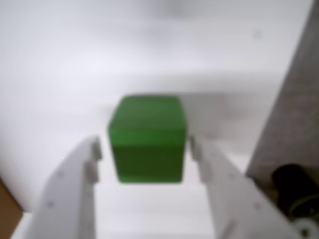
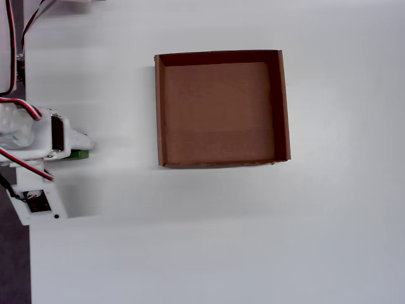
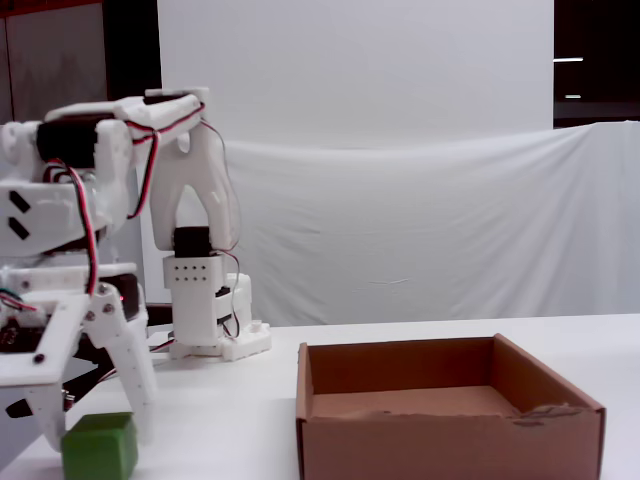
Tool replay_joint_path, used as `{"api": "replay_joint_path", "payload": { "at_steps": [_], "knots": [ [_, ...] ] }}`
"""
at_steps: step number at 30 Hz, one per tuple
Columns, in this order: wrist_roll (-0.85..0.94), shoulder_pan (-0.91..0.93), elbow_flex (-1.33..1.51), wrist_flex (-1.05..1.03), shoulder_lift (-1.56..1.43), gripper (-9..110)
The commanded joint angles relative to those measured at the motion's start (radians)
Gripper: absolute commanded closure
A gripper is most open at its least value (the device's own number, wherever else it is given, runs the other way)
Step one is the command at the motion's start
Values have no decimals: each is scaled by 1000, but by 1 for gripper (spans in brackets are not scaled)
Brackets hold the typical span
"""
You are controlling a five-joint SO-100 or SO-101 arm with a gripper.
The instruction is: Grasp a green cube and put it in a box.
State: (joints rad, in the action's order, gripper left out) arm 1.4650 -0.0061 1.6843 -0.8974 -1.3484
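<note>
With the white claw [image 1: 147, 149] spread wide around the small bright green matte cube [image 1: 147, 139], centre it, then squeeze evenly.

The green cube [image 1: 147, 139] is a plain bright green, a touch darker on its lower face in the wrist view, with no pattern. The jaws on either side of it are plain white plastic. The box [image 2: 283, 107] is plain brown cardboard, its walls a darker brown than its flat bottom in the overhead view. The tabletop [image 2: 253, 240] is plain white. The arm [image 3: 195, 200] is white with black motor blocks, and red, black and white wires [image 3: 88, 235] run along it. A white cloth [image 3: 420, 230] hangs behind, with dark panels at the far left and right of the fixed view.
</note>
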Motion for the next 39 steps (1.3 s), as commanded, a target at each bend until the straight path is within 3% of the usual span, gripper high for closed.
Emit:
{"api": "replay_joint_path", "payload": {
  "at_steps": [1,25,39],
  "knots": [
    [9,-12,-26,5,-11,80],
    [6,-15,-29,18,8,88],
    [-11,-48,-189,-153,0,89]
  ]
}}
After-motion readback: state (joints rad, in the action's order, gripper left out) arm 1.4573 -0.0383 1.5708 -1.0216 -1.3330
